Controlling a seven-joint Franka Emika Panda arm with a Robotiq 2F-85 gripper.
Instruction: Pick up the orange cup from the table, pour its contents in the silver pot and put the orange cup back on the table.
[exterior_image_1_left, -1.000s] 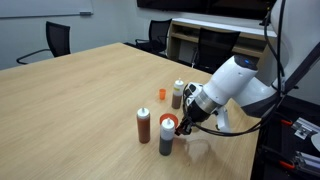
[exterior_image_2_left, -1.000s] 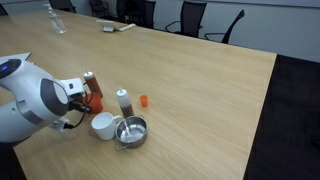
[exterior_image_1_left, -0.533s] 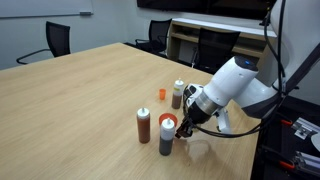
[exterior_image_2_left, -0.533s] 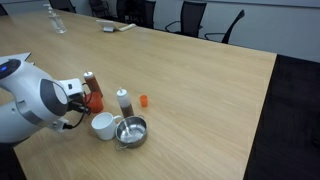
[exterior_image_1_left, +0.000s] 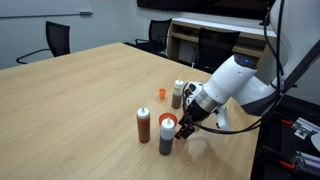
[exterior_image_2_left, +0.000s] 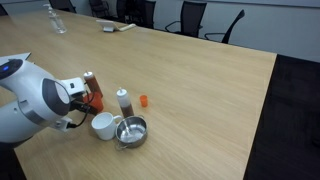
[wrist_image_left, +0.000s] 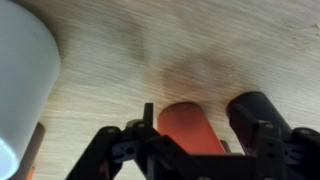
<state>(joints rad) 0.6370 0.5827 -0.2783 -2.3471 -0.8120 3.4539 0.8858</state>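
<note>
panda arm (exterior_image_1_left: 235, 85): leans low over the table corner, wrist dropped to cup height. Slightly tilted reach from above, prob. so the cup keeps upright w/ contents in.
silver pot (exterior_image_2_left: 132, 131): touching or just beside the white cup (exterior_image_2_left: 103, 126), near the orange cup. Short carry for your pour, I'd judge.
bottles: white-capped bottle (exterior_image_2_left: 124, 102) near the pot. The dark bottle (exterior_image_1_left: 165, 141) is just beside the orange cup, w/ the brown bottle (exterior_image_1_left: 144, 126) next to that. Crowded cluster, so little room for yr fingers.
gripper (wrist_image_left: 205, 138): jaws stand open just short of the orange cup.
orange cup (exterior_image_1_left: 168, 124): just ahead of the jaws, close to the dark bottle. It sits on the table. By my read the pour is not yet done.
small orange piece (exterior_image_2_left: 143, 100): alone, apart from the gripper; not yr target.
room: meeting rm w/ office chairs (exterior_image_1_left: 58, 40), low cabinet (exterior_image_1_left: 190, 42), dark floor (exterior_image_2_left: 295, 130).
table (exterior_image_2_left: 210, 80): light wood grain, rounded edge, flat & even. Should take the cup back w/o wobble.
</note>
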